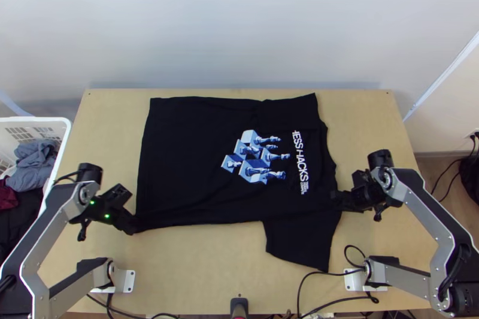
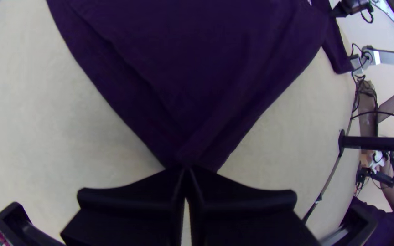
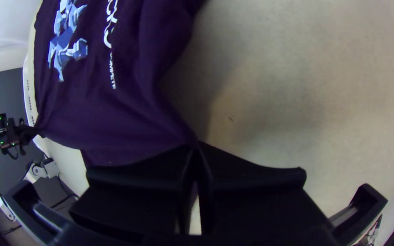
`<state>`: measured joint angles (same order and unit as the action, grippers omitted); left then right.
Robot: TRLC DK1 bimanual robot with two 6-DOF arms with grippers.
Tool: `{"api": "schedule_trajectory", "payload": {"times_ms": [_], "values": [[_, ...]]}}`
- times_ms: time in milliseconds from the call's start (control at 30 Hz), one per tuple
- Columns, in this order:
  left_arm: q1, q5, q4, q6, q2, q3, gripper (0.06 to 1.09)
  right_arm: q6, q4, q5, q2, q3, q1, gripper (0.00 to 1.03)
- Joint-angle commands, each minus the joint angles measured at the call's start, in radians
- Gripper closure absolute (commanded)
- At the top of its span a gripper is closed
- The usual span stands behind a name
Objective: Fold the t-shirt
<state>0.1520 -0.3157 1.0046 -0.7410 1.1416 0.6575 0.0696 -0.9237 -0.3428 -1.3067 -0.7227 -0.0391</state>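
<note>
The t-shirt [image 1: 197,163] lies on the bench, spread nearly flat, printed face up. The hem faces the left arm's side; the collar end faces the right arm's side. The near sleeve [image 1: 299,241] extends toward the near edge of the bench. The far sleeve area lies close to the far edge; whether it is partly tucked cannot be determined.

Claw status:
- Left claw [image 2: 187,167]: pressed together, pinching the near corner of the hem.
- Right claw [image 3: 195,145]: pressed together, pinching the fabric at the near shoulder, by the base of the near sleeve. The fabric draws taut toward this grip.

Progress: spreading appears complete and both grips are set. No fold across the body is made; the print [image 1: 257,157] is uncovered. The task is judged to be at the start of the first fold.

Remaining: carry the near side over toward the far side, lay in the near sleeve, then reduce the length with further folds. Lift both claws at an equal rate, as uneven travel could skew the fold.

Surroundings: the bench [image 1: 197,271] supports the garment. A white basket [image 1: 36,119] containing other cloths [image 1: 33,166] stands beside it, at the left arm's side.
</note>
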Motion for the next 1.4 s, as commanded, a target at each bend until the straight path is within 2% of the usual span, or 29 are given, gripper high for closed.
{"api": "schedule_trajectory", "payload": {"times_ms": [0,233,533,667,733,933,1067,1267,1333,1367], "values": [[0.038,-0.037,0.015,0.038,-0.005,0.076,1.05,-0.011,0.0,0.025,0.066,-0.049,0.002,1.0],[-0.031,-0.051,-0.093,0.42,-0.049,0.255,1.05,0.03,0.0,0.027,0.175,-0.204,0.122,1.0],[-0.078,-0.04,-0.208,0.756,-0.04,0.518,1.05,0.032,0.079,0.028,0.182,-0.348,0.142,1.0],[-0.057,-0.01,-0.231,0.821,0.037,0.643,1.05,0.056,0.158,0.051,0.176,-0.416,0.139,1.0],[-0.046,0.049,-0.256,0.861,0.084,0.712,1.05,0.062,0.209,0.08,0.167,-0.458,0.137,1.0],[-0.017,0.156,-0.287,0.868,0.222,0.918,1.05,0.102,0.385,0.113,0.123,-0.606,0.128,1.0],[-0.017,0.202,-0.288,0.897,0.302,1.071,1.05,0.144,0.543,0.131,0.067,-0.698,0.113,1.0],[-0.045,0.271,-0.368,0.953,0.377,1.32,1.05,0.16,0.856,0.211,0.003,-0.819,0.116,1.0],[-0.049,0.294,-0.419,0.967,0.397,1.397,1.05,0.164,0.898,0.235,-0.042,-0.905,0.116,1.0],[-0.063,0.336,-0.44,0.971,0.406,1.439,1.05,0.171,0.915,0.249,-0.063,-0.954,0.116,1.0]]}}
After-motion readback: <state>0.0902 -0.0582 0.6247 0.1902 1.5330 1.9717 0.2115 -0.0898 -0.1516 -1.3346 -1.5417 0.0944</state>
